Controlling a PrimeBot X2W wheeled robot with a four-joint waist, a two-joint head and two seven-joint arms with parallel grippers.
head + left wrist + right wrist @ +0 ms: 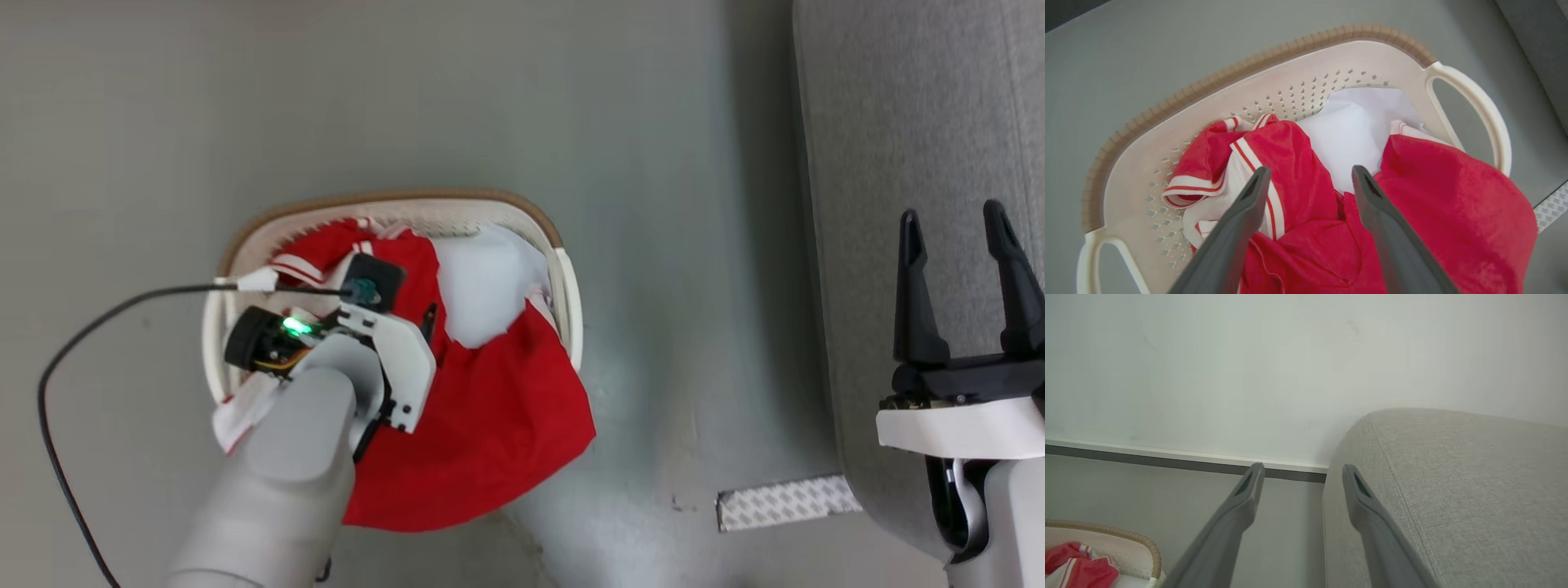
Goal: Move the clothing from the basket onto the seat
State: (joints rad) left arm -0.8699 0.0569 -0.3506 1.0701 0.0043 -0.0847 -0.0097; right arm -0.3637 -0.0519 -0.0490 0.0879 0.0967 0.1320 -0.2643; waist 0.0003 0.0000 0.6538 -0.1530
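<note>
The cream basket (392, 200) with its brown rim stands on the floor, left of centre. Red clothing (498, 408) with white stripe trim fills it and spills over its near right edge. My left gripper (1309, 171) points down into the basket, open, its fingers just above the red clothing (1298, 163) with nothing between them. The grey seat (922, 122) fills the right side. Over the seat's left edge my right gripper (959, 224) is open and empty, also seen as right gripper (1302, 467) beside the seat (1453, 477).
A white cloth (486, 286) lies in the basket's far right part among the red garments. A black cable (82, 343) loops over the grey floor at the left. A patterned white strip (784, 502) lies by the seat's base. A wall with a baseboard (1167, 457) stands beyond.
</note>
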